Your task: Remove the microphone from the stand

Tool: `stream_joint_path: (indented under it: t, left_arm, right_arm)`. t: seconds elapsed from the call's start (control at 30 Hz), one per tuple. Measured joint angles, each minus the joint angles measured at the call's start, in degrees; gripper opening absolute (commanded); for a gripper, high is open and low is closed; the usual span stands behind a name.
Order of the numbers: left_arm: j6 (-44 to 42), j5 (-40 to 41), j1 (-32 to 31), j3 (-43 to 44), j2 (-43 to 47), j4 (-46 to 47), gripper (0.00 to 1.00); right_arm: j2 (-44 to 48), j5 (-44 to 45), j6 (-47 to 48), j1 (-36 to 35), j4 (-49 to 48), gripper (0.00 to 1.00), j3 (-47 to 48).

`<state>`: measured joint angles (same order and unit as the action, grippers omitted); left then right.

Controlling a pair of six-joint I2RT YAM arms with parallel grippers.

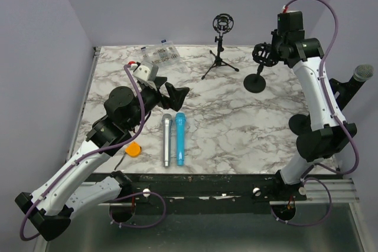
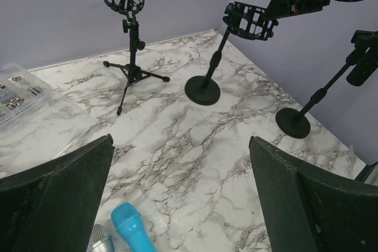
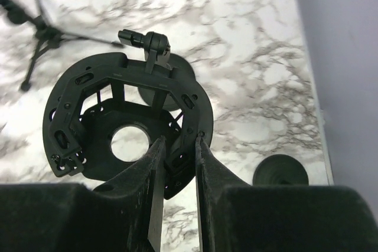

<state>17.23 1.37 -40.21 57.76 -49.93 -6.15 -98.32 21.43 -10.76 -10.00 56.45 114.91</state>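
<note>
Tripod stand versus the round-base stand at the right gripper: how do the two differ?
The tripod stand rests on three splayed legs; the round-base stand sits on a flat disc. The tripod stand stands free at the back; the right gripper pinches the rim of the round-base stand's shock mount. Both are black, and both shock mounts are empty.

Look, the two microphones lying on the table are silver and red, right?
Not quite. The silver microphone is right, but the one next to it is a blue microphone, not red. The top external view shows both lying side by side on the table.
</note>
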Motion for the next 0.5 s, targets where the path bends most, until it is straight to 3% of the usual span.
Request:
stream_joint_path:
  t: [0.2,0.43,0.47,0.5]
  left_arm:
    - [-0.07,-0.50,0.90,0.96,0.00,-0.44,0.96]
    - [-0.26,-4.33,2.08,3.67,-0.17,-1.31,0.99]
    - [-0.28,-5.40,2.40,4.37,-0.52,-1.81,0.99]
    - [-0.26,-6.88,2.86,5.49,-1.36,-2.49,0.99]
  right_arm:
    - [8.04,-8.90,7.30,-6.86,-6.23,0.01,-10.84]
    - [7.87,-17.81,12.07,-13.35,-10.54,0.01,-12.04]
    - [7.87,-18.73,12.41,-13.44,-10.80,0.05,-12.11]
    - [7.87,-19.43,12.81,-13.49,-11.06,0.21,-12.15]
